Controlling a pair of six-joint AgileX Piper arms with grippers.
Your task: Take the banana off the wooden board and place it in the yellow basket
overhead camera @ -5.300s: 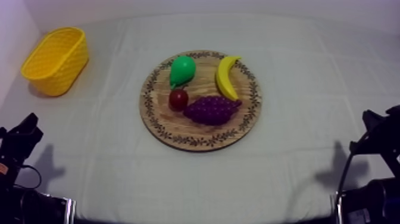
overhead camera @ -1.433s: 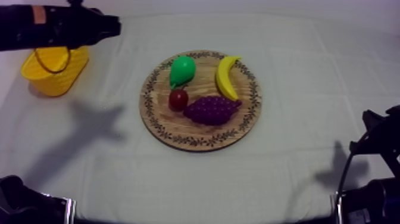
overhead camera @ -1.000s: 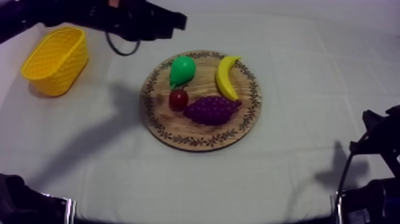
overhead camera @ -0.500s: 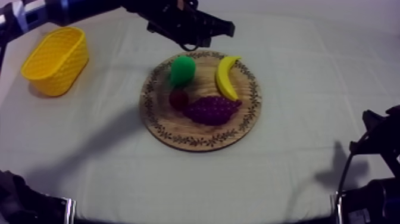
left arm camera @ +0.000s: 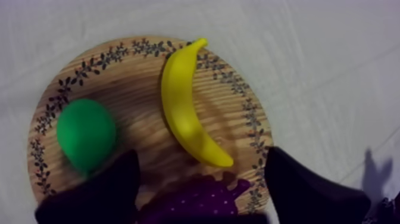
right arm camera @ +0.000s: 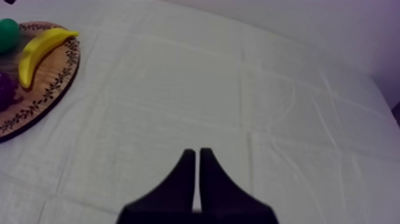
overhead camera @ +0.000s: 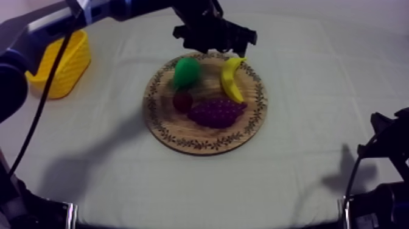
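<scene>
The left gripper (left arm camera: pixel 201 158) is held apart over the banana (left arm camera: pixel 181 101), the grapes (left arm camera: pixel 199 204) half hidden. The right gripper (right arm camera: pixel 196 154) is pressed together.

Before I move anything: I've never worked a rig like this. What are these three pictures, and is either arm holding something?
This is a robot with two arms at a cloth-covered table. Each arm ends in a gripper of two black fingers. The top view looks down on the table from above, and each wrist view comes from a camera riding on one arm.

On the round wooden board lie a banana, a pear, a bunch of grapes and a small red fruit. The yellow basket stands off the board, toward the left arm's side.

The left gripper hangs over the board with its fingers open. In its wrist view the banana lies ahead between them, and it holds nothing. The right gripper rests at its own side, shut on nothing.
</scene>
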